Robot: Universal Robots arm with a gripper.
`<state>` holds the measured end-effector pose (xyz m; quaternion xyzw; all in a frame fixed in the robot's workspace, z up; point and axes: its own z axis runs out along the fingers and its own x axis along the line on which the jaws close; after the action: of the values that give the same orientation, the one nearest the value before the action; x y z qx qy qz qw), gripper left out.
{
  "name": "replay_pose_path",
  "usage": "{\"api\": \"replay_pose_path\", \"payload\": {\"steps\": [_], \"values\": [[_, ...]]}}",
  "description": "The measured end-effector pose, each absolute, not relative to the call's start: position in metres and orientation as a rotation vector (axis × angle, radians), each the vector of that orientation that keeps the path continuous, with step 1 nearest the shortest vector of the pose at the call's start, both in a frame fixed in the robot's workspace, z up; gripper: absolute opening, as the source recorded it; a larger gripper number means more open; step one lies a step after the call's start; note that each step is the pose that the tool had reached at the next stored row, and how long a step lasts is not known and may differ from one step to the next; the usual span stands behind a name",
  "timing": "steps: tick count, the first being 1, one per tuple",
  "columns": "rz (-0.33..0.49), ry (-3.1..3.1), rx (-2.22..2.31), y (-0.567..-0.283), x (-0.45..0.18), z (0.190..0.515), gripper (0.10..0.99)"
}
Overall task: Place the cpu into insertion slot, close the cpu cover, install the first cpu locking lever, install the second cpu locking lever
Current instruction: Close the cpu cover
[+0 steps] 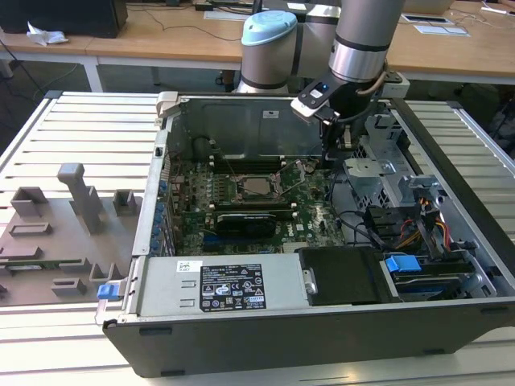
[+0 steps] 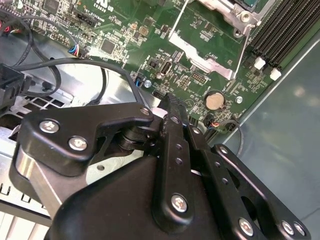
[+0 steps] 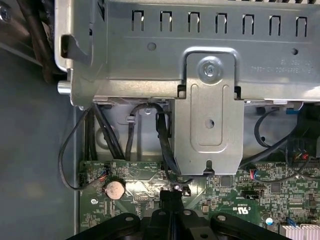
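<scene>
Wooden desks stand at the back, and in front of them a slatted metal table [image 1: 80, 121] carries an open computer case [image 1: 322, 338]. The case lies on its side, so the green board [image 1: 193, 201] faces up and the arm [image 1: 362, 40] can reach it from above. The socket [image 1: 256, 189] sits near the middle of the board, toward the back wall of the case. Its middle looks grey, and I cannot tell if the chip already lies in it. The gripper [image 1: 328, 149] hangs low at the board's edge on the exterior view's right, apart from the socket. Grey plastic holders [image 1: 80, 193] stand on the table beside the case.

In the second wrist view the gripper [image 2: 170, 102] has its jaws pressed together with nothing between them. I judge this narrow tip suits pushing better than carrying. It hovers near a coin battery [image 2: 214, 101], and a corner of the socket [image 2: 235, 10] shows further along the board.

In the first wrist view the gripper [image 3: 170, 197] points at the board's edge, just beside dark cables [image 3: 162, 135] that run under a metal bracket [image 3: 210, 115]. The coin battery [image 3: 114, 189] is near.
</scene>
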<state>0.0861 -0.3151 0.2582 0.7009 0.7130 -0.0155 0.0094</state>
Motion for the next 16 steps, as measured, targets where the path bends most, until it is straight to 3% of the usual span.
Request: {"api": "replay_pose_path", "payload": {"steps": [16], "values": [[-0.048,2.227,2.189,-0.315,0.069,0.252,0.106]]}}
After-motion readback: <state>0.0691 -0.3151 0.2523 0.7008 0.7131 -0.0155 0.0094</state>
